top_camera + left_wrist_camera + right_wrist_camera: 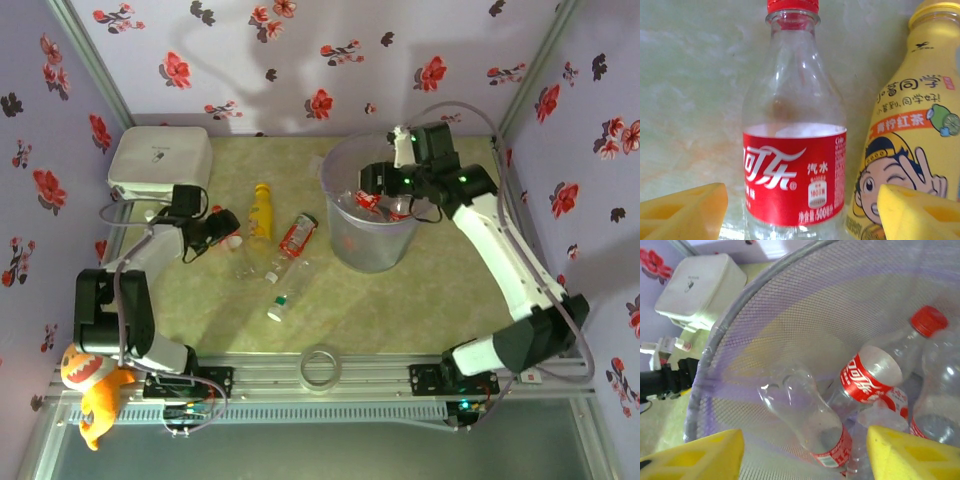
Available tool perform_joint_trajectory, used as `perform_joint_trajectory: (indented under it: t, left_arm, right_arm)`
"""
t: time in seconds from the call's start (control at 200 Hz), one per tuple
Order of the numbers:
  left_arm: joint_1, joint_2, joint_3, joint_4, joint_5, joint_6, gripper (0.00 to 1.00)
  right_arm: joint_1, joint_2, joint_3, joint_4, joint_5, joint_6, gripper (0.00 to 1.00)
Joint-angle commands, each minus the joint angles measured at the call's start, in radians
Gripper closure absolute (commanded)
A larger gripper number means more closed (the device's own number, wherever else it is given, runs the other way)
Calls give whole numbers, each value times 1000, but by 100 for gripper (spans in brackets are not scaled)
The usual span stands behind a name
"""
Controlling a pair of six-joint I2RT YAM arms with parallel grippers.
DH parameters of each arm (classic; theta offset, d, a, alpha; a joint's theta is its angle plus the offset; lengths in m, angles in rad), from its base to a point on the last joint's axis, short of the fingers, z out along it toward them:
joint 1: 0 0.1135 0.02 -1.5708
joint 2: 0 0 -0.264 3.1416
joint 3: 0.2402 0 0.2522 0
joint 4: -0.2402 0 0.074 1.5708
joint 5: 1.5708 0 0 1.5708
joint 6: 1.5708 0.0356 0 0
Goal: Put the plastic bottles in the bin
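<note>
My left gripper (802, 216) (222, 230) is open low over the table, its yellow fingers (685, 210) on either side of a clear plastic bottle (792, 150) with a red label and red cap, not touching it. An opaque yellow bottle (912, 135) (262, 210) lies just to the right of it. My right gripper (805, 455) (385, 190) is open over the bin (370, 245), with nothing between its fingers. A clear bottle (807, 412) lies loose below it inside the bin (725, 340), beside two other red-labelled bottles (872, 375). More bottles (297, 235) (283, 300) lie on the table.
A white rounded box (160, 160) sits at the back left, also in the right wrist view (700, 287). A clear tape ring (320, 365) lies by the near edge. An orange toy (90, 385) hangs at the left arm's base. Flowered walls close in three sides.
</note>
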Motion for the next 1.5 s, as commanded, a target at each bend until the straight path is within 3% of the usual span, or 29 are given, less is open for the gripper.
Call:
perform_joint_trajectory:
  t: [0.0,0.24,0.395,0.5,0.575,0.735,1.06,1.195,1.495]
  left_arm:
    - [-18,53,45,7,-73,34,22]
    - [-30,129,79,25,-115,30,41]
    - [-32,155,79,36,-119,29,42]
    - [-33,181,83,39,-119,32,36]
    - [-33,185,83,38,-117,28,40]
    - [-31,125,97,12,-128,37,49]
    - [-30,-77,204,-153,-128,99,49]
    - [-33,-181,225,-168,-32,77,49]
    - [-67,-328,250,2,264,-87,49]
  right_arm:
    - [-10,-78,-68,-13,59,32,29]
    - [-12,-220,-155,-30,66,80,25]
    - [-12,-266,-187,-39,86,79,25]
    - [-11,-266,-183,-49,101,74,23]
    - [-13,-261,-172,-52,102,73,23]
    - [-13,-250,-144,-58,105,63,23]
    - [16,-155,-17,-65,84,35,23]
    - [94,-61,83,-61,78,21,23]
    - [287,191,267,34,-53,69,23]
